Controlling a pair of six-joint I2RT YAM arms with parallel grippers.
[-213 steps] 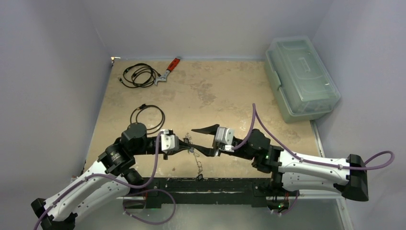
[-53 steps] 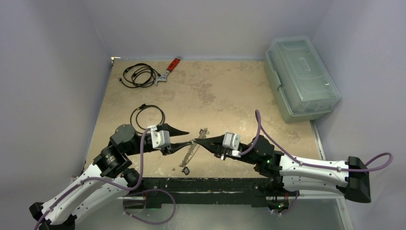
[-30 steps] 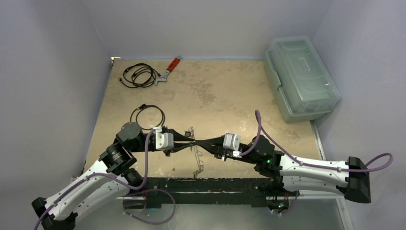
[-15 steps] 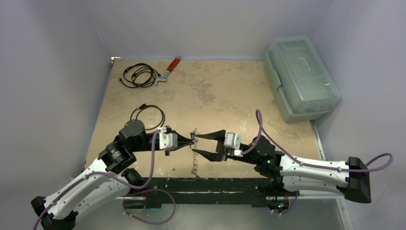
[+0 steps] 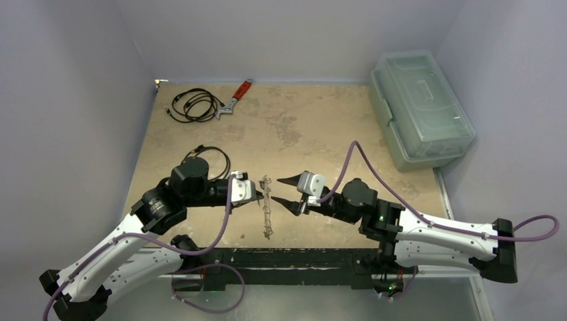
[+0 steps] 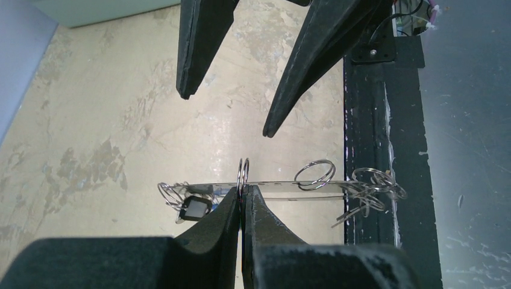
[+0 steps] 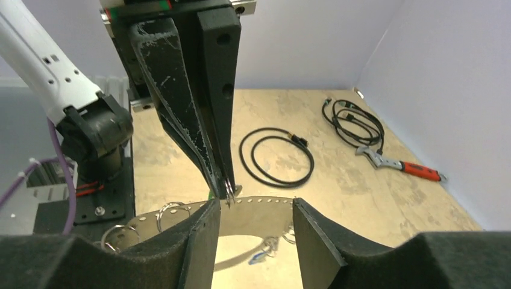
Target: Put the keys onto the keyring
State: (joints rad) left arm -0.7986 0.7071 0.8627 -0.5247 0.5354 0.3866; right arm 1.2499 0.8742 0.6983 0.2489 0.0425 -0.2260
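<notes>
The left hand (image 5: pixel 259 194) was clenched on the keyring (image 5: pixel 267 207), its tips pinching one small split ring (image 6: pixel 243 171) that stood on the keyring's thin perforated band. The keyring was seen edge-on from above, a narrow grey strip over the desk (image 5: pixel 301 120). Whether its lower end touched the desk could not be told. More small rings hung along the band, most of them bunched at the end nearest the black rail (image 5: pixel 294 257). A dark key (image 6: pixel 194 208) dangled from the far end.

The right hand (image 5: pixel 283 192) was released, its fingers well apart and gripping nothing. Its tips were just to the right of the keyring and pointed at it, apart from the band.

A coiled cable (image 5: pixel 224 160) lay beyond the keyring and to its left, partly hidden by the left arm. A second cable (image 5: pixel 194 105) and a red-handled wrench (image 5: pixel 235 99) lay much farther beyond the keyring, at the back of the desk. A clear lidded box (image 5: pixel 421 110) stood well to the right of the keyring.
</notes>
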